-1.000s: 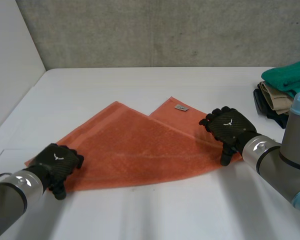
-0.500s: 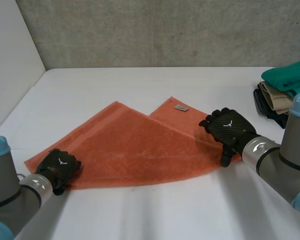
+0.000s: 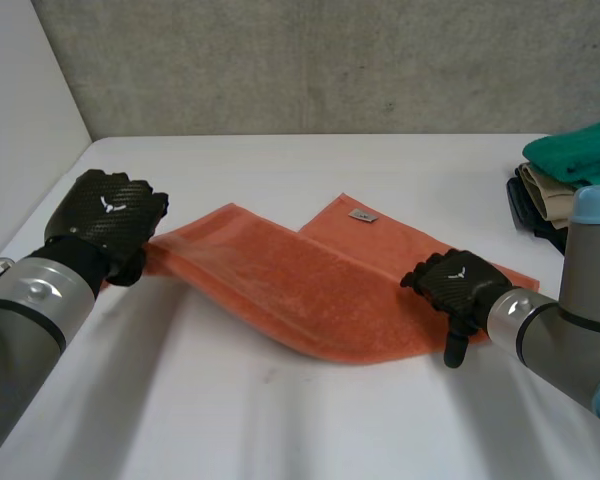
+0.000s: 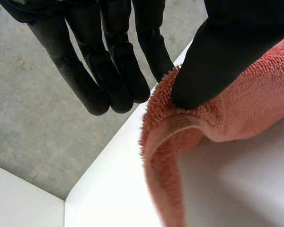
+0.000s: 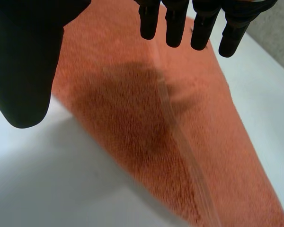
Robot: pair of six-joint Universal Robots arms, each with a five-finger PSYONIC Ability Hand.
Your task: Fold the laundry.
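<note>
Toward the worktop's left edge, your left hand (image 3: 105, 212) has the orange towel (image 3: 310, 290) by its left corner. The thumb presses the terry against the fingers in a pinch, and the hem curls under it in the left wrist view. That corner is up off the worktop (image 3: 280, 420), and the cloth slopes from it down to the middle, where the rest lies flat. The towel sits mid-worktop, one layer lapped diagonally over another, with a far corner carrying a small grey label (image 3: 362, 214) poking out behind. Your right hand (image 3: 458, 285) is over the towel's right end near its front edge. Its fingers are straight and spread above the cloth, the thumb is out over bare worktop just beside the towel, and nothing is gripped. Can't tell if it touches the cloth. At the worktop's right edge, well apart from the towel, is a stack of folded clothes (image 3: 570, 170): green on top, beige under it, something dark lowest.
</note>
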